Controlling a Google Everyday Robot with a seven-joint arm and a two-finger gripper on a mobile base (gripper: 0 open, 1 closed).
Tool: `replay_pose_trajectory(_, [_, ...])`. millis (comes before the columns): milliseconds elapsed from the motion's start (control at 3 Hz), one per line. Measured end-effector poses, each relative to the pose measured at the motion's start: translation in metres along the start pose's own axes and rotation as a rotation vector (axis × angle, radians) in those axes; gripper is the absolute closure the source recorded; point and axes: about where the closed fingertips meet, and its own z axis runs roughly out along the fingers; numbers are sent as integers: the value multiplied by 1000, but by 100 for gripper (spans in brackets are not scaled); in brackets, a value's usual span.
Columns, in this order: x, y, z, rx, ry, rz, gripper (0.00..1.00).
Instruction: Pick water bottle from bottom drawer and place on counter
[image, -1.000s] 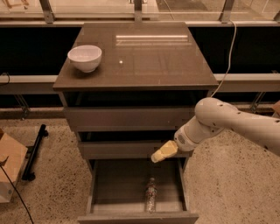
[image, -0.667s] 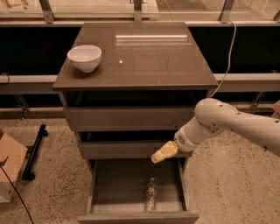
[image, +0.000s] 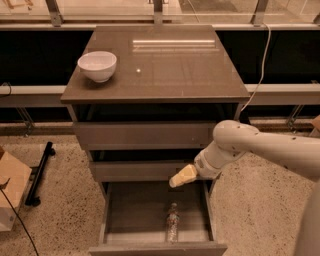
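Glossy counter (image: 175, 75); clear plastic water bottle (image: 172, 228); matt pincer (image: 176, 180) above bottom drawer (image: 131, 215).

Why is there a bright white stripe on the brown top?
Camera view: the stripe is glare, a light mirrored in the glossy counter, with a small bright dot near the bowl. Same view: the gaps under the counter are in deep shadow, the bottom drawer is dim yet the bottle shows, and the end effector hangs above the drawer's back.
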Motion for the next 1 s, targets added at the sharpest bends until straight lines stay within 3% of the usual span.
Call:
replay_pose_trajectory(333, [1, -12, 29, 19, 31, 76, 0])
replay_pose_trajectory(1000, [3, -31, 77, -17, 64, 184, 0])
